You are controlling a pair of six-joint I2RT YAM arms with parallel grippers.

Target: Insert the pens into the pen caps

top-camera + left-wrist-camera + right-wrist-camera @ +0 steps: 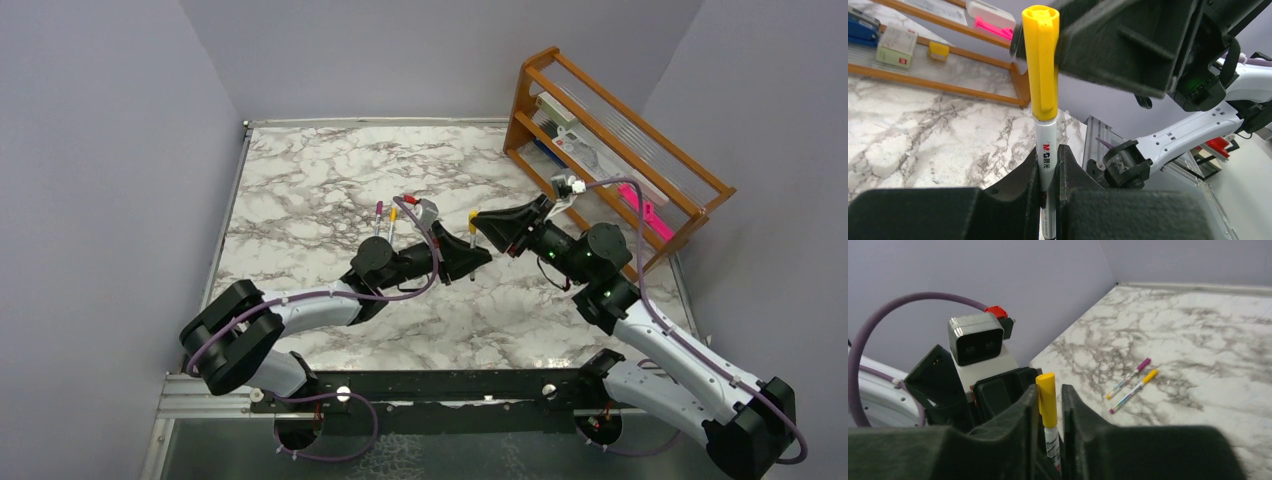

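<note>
Left pincer [1049, 161] clamped on pen [1046, 150], yellow cap [1042, 60] on top. Right pincer [1048, 390] slightly parted around cap.

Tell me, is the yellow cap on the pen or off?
On. The yellow cap covers the top end of the pen held in the left gripper; no tip or gap shows between them.

- Rack [610, 140] on the table's [300, 200] back right corner.
- Two pens [1128, 378] side by side, left of centre.
- Third pen [1046, 150] right of them, cap [1042, 60] on its end.
</note>
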